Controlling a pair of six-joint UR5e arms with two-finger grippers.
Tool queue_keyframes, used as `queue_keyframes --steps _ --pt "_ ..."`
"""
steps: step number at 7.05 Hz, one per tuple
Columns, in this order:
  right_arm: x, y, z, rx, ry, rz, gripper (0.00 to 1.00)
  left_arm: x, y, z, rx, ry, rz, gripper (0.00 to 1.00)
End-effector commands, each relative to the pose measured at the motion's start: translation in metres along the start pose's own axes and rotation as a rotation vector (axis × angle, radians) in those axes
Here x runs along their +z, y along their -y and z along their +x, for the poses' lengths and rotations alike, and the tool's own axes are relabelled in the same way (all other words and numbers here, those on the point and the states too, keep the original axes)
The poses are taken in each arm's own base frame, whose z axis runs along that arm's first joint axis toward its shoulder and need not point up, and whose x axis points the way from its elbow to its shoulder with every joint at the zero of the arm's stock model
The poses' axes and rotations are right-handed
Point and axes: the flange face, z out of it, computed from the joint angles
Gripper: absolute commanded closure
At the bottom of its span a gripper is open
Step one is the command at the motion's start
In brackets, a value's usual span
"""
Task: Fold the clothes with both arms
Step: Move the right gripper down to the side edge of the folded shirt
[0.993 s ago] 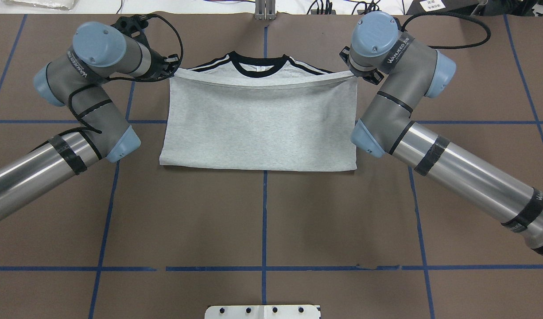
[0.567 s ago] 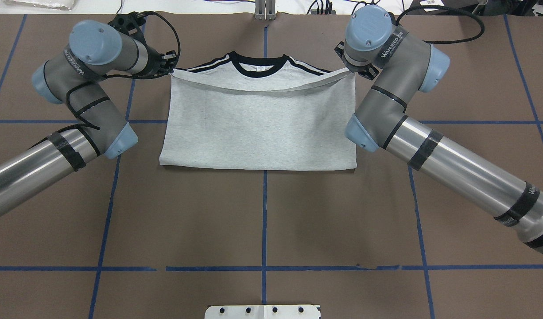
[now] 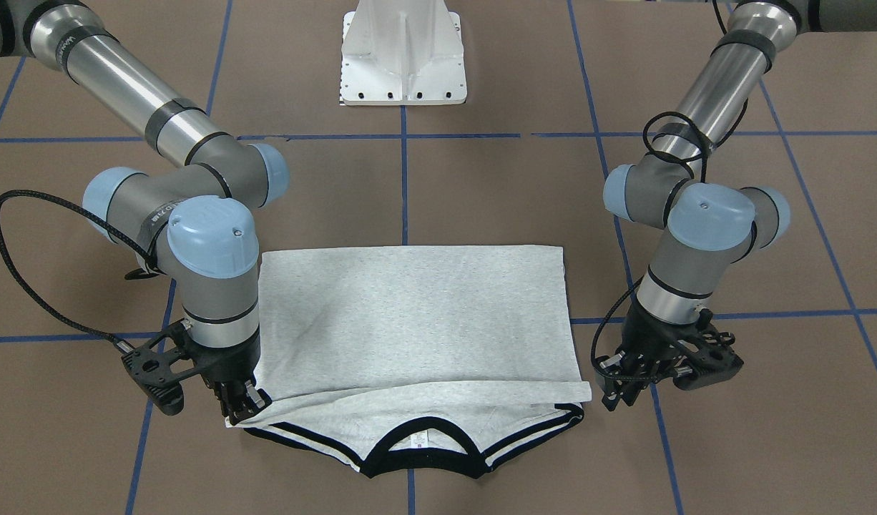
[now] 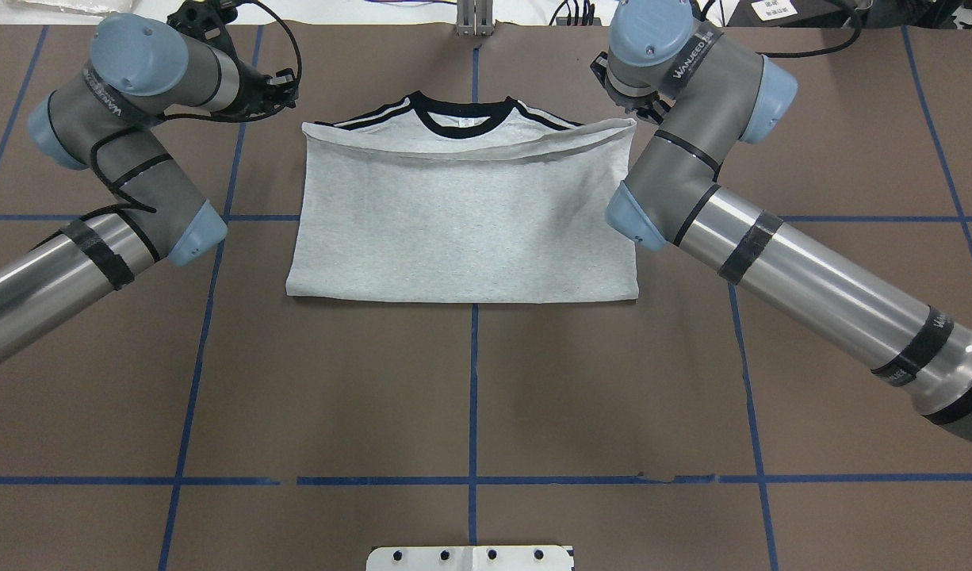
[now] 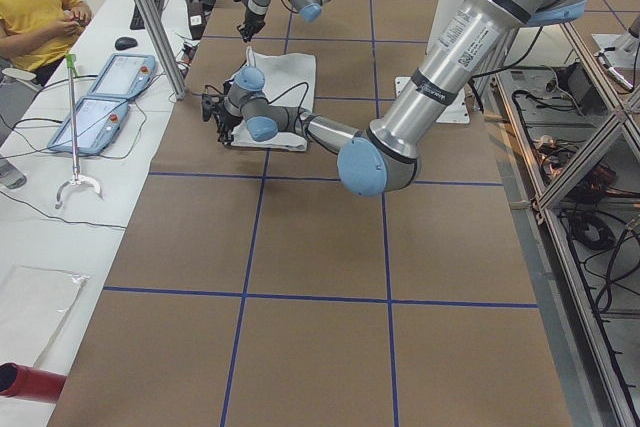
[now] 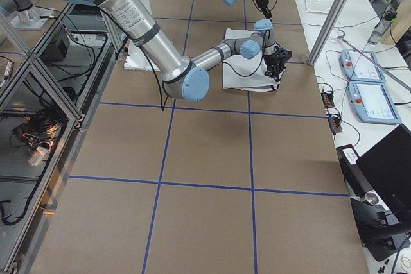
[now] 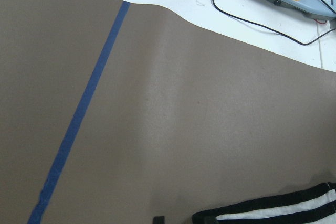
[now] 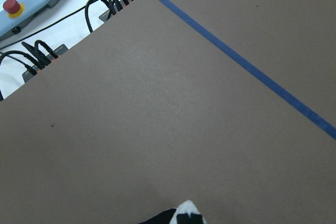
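The grey T-shirt (image 4: pixel 462 222) lies folded on the brown table, its lower half turned up over the chest so the hem reaches the black collar (image 3: pixel 417 447). The striped shoulders show beyond the hem. The cartoon print is hidden. In the front-facing view my right gripper (image 3: pixel 244 409) is shut on the hem corner on that view's left; overhead, its wrist hides it. My left gripper (image 3: pixel 619 398) (image 4: pixel 289 89) hangs open just outside the other hem corner, touching nothing. A striped sleeve edge (image 7: pixel 273 214) shows low in the left wrist view.
The white pedestal (image 3: pixel 404 54) stands at the robot's side of the table. Blue tape lines cross the brown surface. Teach pendants (image 5: pixel 100 97) and cables lie on the white bench beyond the far edge, where a person in yellow (image 5: pixel 35 7) sits.
My left gripper let go of its hem corner and drew away outward and toward the far edge. The right arm carried its corner a little further toward the collar.
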Motion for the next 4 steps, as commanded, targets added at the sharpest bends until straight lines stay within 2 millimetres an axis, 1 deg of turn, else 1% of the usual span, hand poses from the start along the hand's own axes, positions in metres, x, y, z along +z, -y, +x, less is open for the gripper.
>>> queue_keyframes --steps 1,2,3,4 --pt "-0.03 -0.004 0.008 0.009 0.042 -0.078 0.47 -0.003 0.003 0.0 -0.001 -0.006 0.005 0.42" --pt "-0.046 -0.018 0.051 0.041 0.065 -0.126 0.44 -0.002 0.003 -0.001 -0.001 -0.006 0.005 0.39" --pt "-0.062 -0.053 0.095 0.045 0.082 -0.172 0.39 -0.002 0.003 -0.001 -0.001 -0.006 0.005 0.39" --pt "-0.059 -0.08 0.121 0.081 0.063 -0.202 0.37 -0.002 0.002 -0.003 -0.002 -0.003 0.004 0.39"
